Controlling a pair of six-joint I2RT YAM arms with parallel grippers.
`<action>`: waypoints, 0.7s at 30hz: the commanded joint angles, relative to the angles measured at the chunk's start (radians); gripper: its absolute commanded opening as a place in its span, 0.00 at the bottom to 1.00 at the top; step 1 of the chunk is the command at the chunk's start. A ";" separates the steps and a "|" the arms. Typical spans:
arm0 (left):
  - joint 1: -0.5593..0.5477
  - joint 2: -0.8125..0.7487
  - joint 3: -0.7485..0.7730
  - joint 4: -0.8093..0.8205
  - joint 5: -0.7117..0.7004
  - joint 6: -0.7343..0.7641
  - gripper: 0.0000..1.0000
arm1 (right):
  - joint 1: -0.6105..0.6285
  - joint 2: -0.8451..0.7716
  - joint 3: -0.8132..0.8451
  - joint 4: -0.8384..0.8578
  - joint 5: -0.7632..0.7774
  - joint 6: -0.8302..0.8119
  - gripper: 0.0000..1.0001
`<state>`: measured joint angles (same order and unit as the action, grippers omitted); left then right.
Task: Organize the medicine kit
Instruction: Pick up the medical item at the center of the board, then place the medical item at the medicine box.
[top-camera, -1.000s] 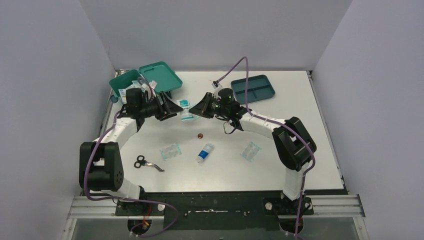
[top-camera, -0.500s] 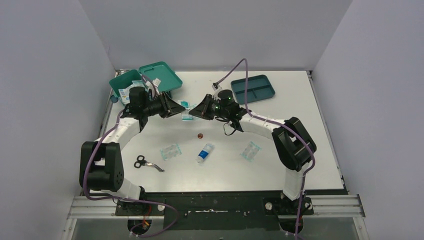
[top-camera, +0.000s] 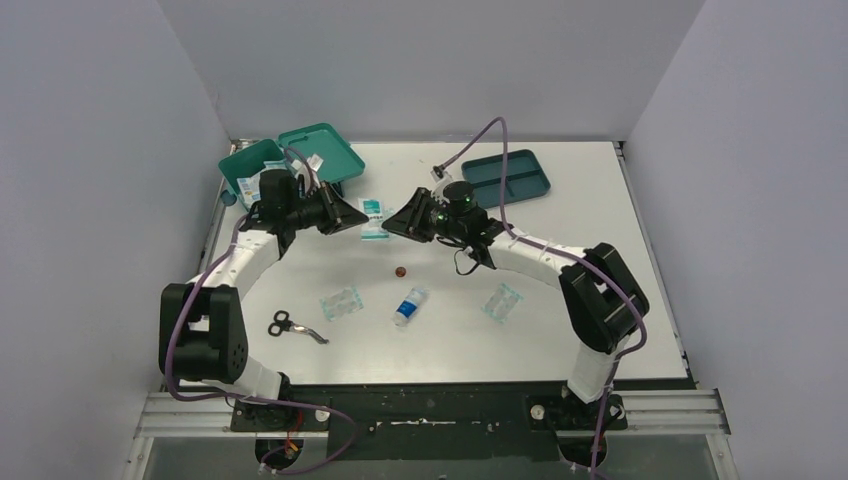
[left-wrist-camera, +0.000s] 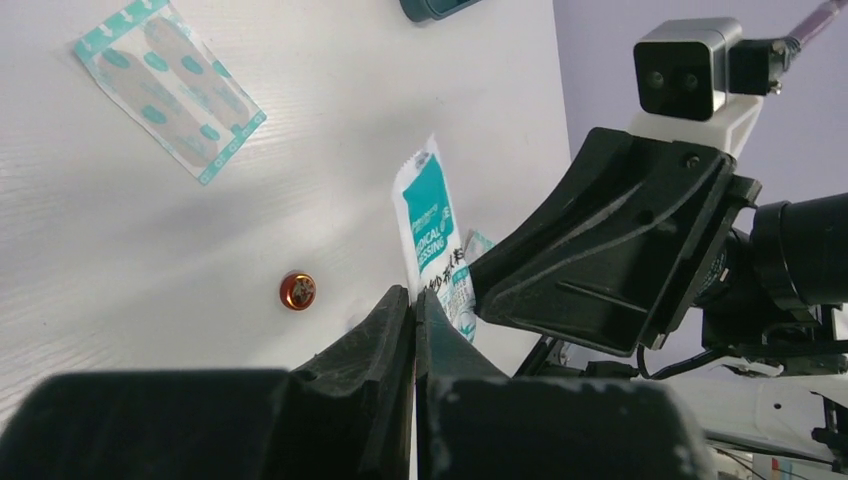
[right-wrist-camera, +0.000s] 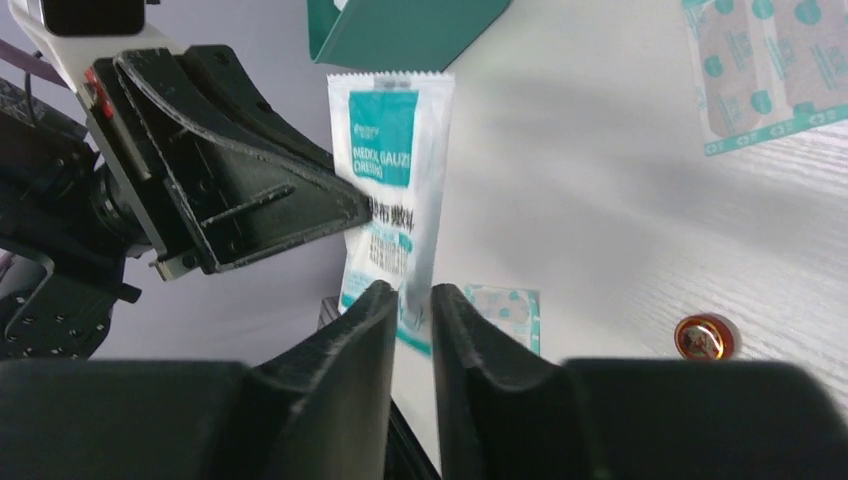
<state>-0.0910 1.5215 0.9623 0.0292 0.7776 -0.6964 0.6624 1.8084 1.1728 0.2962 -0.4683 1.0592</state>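
1. The medicine kit (top-camera: 262, 168) sits at the far left corner of the white surface (top-camera: 560, 270). Its lid (top-camera: 322, 152) lies open to the right. The left arm hides part of it.
2. The gauze packet (right-wrist-camera: 392, 190) hangs between the two claws, long side up and down in the right wrist view.
3. The left claw (left-wrist-camera: 413, 300) pinches the packet's edge.
4. The right claw (right-wrist-camera: 411, 297) is narrow around the packet's bottom; touching is hard to tell.

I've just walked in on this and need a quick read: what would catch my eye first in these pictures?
The two grippers meet over the table's middle, the left gripper shut on a white-and-teal gauze packet while the right gripper has its fingers close around the same packet. Behind them at the far left sits the open medicine kit, with a small red disc nearer.
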 joint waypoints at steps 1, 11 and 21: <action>0.002 -0.047 0.103 -0.111 -0.048 0.089 0.00 | 0.003 -0.116 -0.043 0.000 0.045 -0.028 0.26; 0.086 -0.018 0.292 -0.387 -0.174 0.265 0.00 | 0.074 -0.368 -0.178 -0.246 0.185 -0.215 0.92; 0.321 0.086 0.509 -0.542 -0.254 0.366 0.00 | 0.100 -0.615 -0.324 -0.315 0.232 -0.222 1.00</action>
<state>0.1642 1.5593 1.3590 -0.4255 0.5659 -0.4053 0.7567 1.2678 0.8707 0.0051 -0.2848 0.8635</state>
